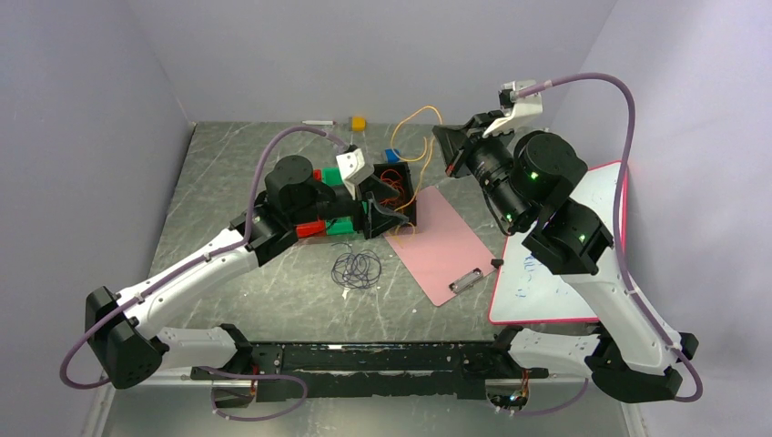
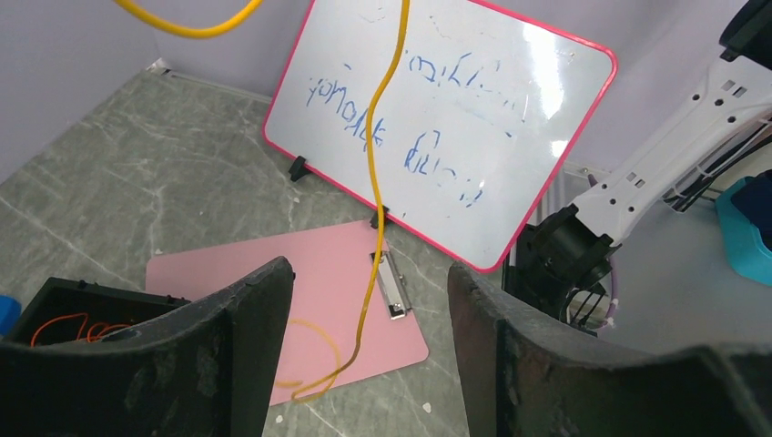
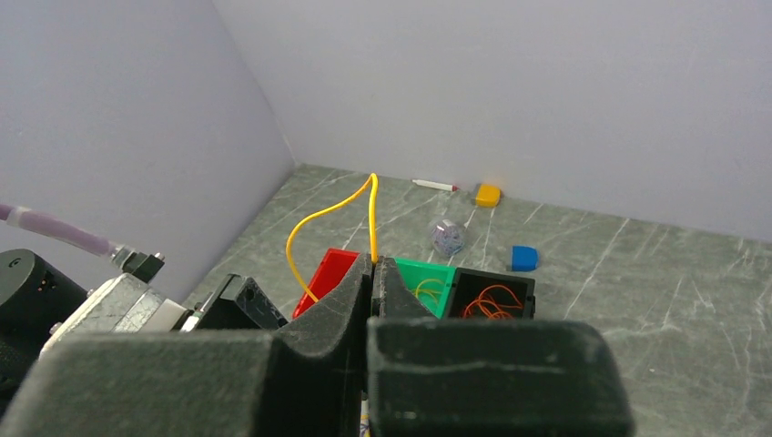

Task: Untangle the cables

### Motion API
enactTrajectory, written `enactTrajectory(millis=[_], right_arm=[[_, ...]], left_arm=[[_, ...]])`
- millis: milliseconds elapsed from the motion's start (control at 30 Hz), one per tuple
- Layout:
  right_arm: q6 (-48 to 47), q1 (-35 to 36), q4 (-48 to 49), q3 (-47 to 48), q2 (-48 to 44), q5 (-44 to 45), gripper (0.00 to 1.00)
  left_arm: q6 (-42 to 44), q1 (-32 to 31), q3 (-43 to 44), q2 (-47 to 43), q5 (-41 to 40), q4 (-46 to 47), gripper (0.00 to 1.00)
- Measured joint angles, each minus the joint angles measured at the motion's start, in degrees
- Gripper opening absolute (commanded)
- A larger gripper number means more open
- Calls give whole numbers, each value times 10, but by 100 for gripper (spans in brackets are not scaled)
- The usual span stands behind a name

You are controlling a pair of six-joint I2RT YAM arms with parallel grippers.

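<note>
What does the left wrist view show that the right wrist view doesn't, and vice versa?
Only left wrist: the whiteboard, the pink clipboard and the open left gripper. Only right wrist: the right gripper shut on the yellow cable, the red bin and the green bin. Both: that yellow cable and the black bin holding orange cables.

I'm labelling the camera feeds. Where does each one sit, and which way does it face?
Top external: overhead at the near edge, looking down on the table; left arm and right arm show.
Left wrist: through the open left gripper toward the whiteboard and pink clipboard.
Right wrist: past the shut right gripper toward the back wall and black bin.
All three share the yellow cable.
</note>
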Motion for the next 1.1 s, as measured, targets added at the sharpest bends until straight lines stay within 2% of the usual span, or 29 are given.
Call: enactTrajectory(millis=[167, 367, 567, 867, 1100], right_arm=[[2, 0, 0, 0, 0, -3, 0], [6, 0, 0, 0, 1, -7, 0], [6, 0, 5, -6, -1, -4, 0], [3, 0, 12, -31, -10, 13, 0], [-2, 0, 22, -74, -23, 42, 0]], left_arm=[[-4, 0, 0, 0, 5, 9, 62], [-14, 0, -4, 19, 10, 30, 39], [-19, 0, -5, 55, 18, 31, 34], [-23, 0, -16, 55, 21, 30, 7], [-22, 0, -18, 53, 3, 8, 7]])
